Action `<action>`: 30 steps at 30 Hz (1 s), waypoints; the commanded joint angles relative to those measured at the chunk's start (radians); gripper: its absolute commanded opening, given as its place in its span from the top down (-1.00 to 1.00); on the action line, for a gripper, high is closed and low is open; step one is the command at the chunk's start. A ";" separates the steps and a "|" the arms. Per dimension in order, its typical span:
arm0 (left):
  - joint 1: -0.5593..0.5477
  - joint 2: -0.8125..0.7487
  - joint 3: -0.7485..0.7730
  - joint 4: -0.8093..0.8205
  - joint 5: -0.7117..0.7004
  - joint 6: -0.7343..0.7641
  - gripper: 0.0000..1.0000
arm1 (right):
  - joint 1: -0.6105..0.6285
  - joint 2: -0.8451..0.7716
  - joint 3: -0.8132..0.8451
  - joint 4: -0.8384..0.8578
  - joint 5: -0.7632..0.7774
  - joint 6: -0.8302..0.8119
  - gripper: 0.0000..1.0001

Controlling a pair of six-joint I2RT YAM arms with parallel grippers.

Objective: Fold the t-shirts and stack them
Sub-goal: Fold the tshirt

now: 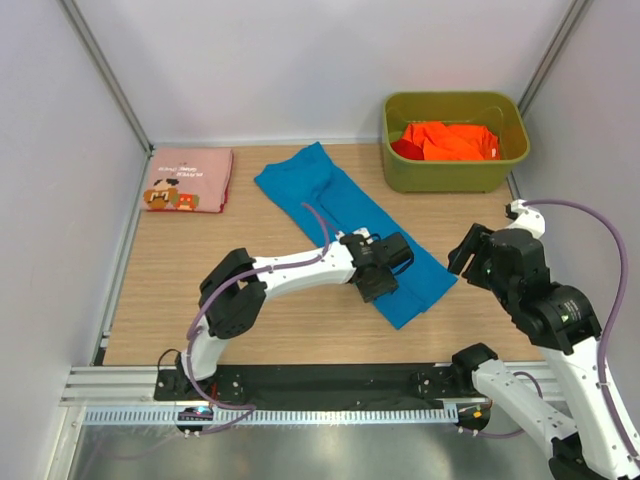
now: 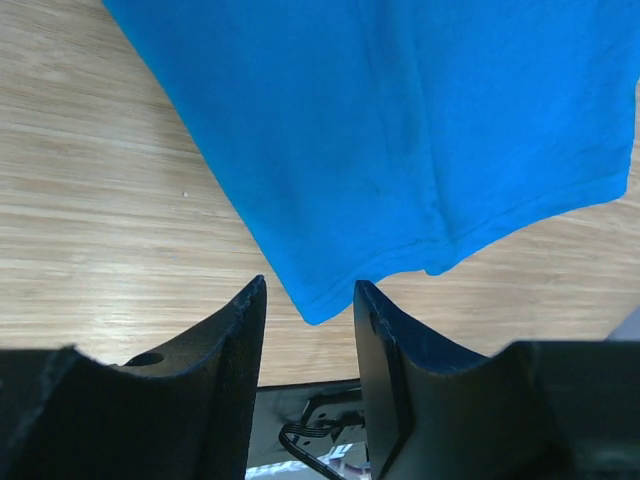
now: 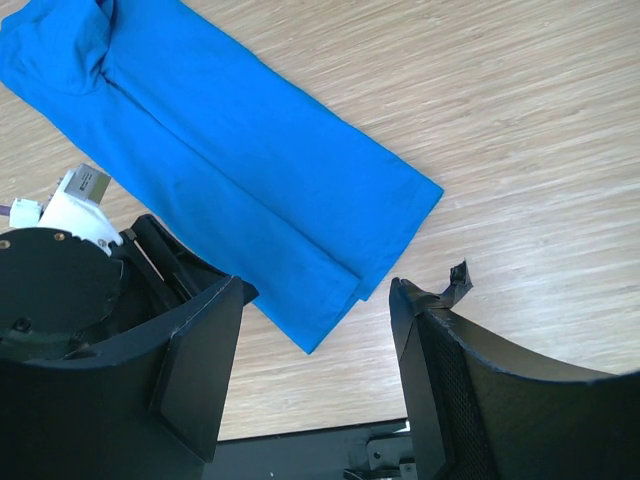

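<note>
The bright blue cloth t-shirt (image 1: 350,225), folded into a long strip, lies slantwise across the middle of the pale wooden desk (image 1: 180,290), with bare wood open to its left and along the near side. The left tool (image 2: 308,335) hangs over the strip's near corner, jaws narrowly apart and empty. The right tool (image 3: 315,350) hovers just off the shirt's right edge, spread wide, holding nothing. A folded pink printed t-shirt (image 1: 188,178) sits far left. An orange t-shirt (image 1: 455,140) and a red t-shirt (image 1: 403,149) lie in the olive-green plastic bin (image 1: 450,180).
</note>
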 commanded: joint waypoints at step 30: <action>-0.025 0.128 0.029 -0.086 0.011 0.011 0.72 | 0.000 -0.058 0.040 -0.018 0.063 -0.015 -0.34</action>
